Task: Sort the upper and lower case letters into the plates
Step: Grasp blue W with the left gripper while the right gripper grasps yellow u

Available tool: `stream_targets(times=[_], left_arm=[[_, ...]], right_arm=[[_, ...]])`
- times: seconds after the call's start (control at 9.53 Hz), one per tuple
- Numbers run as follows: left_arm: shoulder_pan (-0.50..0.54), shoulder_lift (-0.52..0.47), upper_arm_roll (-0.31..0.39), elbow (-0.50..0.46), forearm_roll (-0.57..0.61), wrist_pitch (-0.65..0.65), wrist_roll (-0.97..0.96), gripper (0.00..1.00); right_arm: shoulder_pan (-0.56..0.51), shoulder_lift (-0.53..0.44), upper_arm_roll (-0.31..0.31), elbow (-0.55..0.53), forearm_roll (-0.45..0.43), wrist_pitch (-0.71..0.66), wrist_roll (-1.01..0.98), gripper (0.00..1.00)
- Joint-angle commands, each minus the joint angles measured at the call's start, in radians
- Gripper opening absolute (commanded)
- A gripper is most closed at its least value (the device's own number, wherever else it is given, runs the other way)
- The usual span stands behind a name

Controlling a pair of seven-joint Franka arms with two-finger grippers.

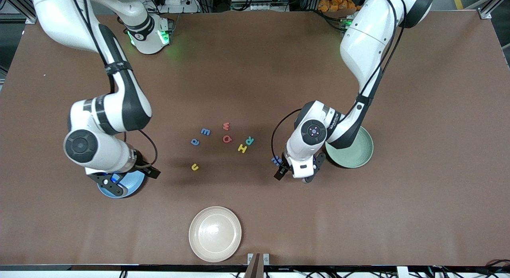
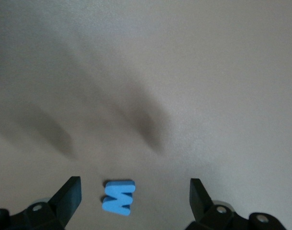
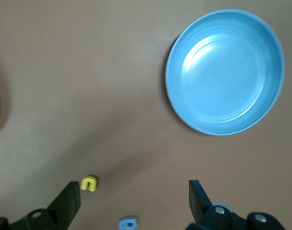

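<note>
A sky blue plate point(image 1: 133, 185) point(image 3: 225, 72) lies toward the right arm's end of the table, and my right gripper point(image 1: 127, 181) point(image 3: 134, 200) hangs open over its edge, holding nothing. A mint green plate point(image 1: 352, 150) lies toward the left arm's end. Beside it my left gripper point(image 1: 295, 175) point(image 2: 134, 199) is open over a blue letter M point(image 1: 276, 160) point(image 2: 118, 197), which lies on the table between the fingers, closer to one of them. Loose letters sit mid-table: blue m point(image 1: 205, 131), red w point(image 1: 226, 126), blue a point(image 1: 195, 141) point(image 3: 128, 223), red Q point(image 1: 227, 139), green R point(image 1: 250, 141), yellow H point(image 1: 242, 148), yellow u point(image 1: 195, 167) point(image 3: 89, 183).
A cream-beige plate point(image 1: 215, 234) lies near the table's edge closest to the front camera, with nothing in it. Both arms reach down over the brown table top point(image 1: 418, 110); their grippers hang by the two coloured plates.
</note>
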Motion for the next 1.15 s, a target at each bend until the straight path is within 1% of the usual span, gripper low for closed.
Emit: stream_targets(times=[0.0, 0.1, 0.21, 0.31, 0.52, 0.63, 0.84, 0.94, 1.05], left_arm=[[-0.036, 0.073, 0.021, 0.072, -0.011, -0.016, 0.063, 1.00], [-0.056, 0.081, 0.027, 0.072, -0.010, -0.018, 0.065, 1.00], [-0.059, 0.086, 0.030, 0.072, -0.011, -0.019, 0.065, 1.00], [-0.061, 0.092, 0.030, 0.072, -0.011, -0.019, 0.064, 1.00], [-0.071, 0.100, 0.030, 0.072, -0.011, -0.018, 0.062, 1.00], [-0.077, 0.104, 0.031, 0.072, -0.011, -0.018, 0.062, 1.00], [-0.084, 0.106, 0.033, 0.072, -0.011, -0.018, 0.059, 0.96], [-0.085, 0.107, 0.035, 0.071, -0.011, -0.018, 0.059, 0.81], [-0.088, 0.113, 0.035, 0.071, -0.011, -0.018, 0.059, 0.77]], right_arm=[[0.054, 0.068, -0.001, 0.039, 0.000, 0.102, 0.217, 1.00], [0.078, 0.086, 0.000, 0.037, 0.006, 0.144, 0.266, 1.00], [0.093, 0.112, -0.001, 0.034, 0.041, 0.174, 0.294, 1.00], [0.104, 0.135, 0.000, 0.034, 0.052, 0.214, 0.297, 1.00], [0.121, 0.175, 0.000, 0.032, 0.052, 0.253, 0.339, 1.00], [0.132, 0.176, 0.000, 0.016, 0.060, 0.289, 0.350, 1.00], [0.132, 0.153, 0.000, -0.103, 0.080, 0.413, 0.362, 1.00], [0.129, 0.139, 0.000, -0.151, 0.078, 0.420, 0.356, 1.00], [0.129, 0.116, 0.000, -0.208, 0.071, 0.428, 0.348, 1.00]])
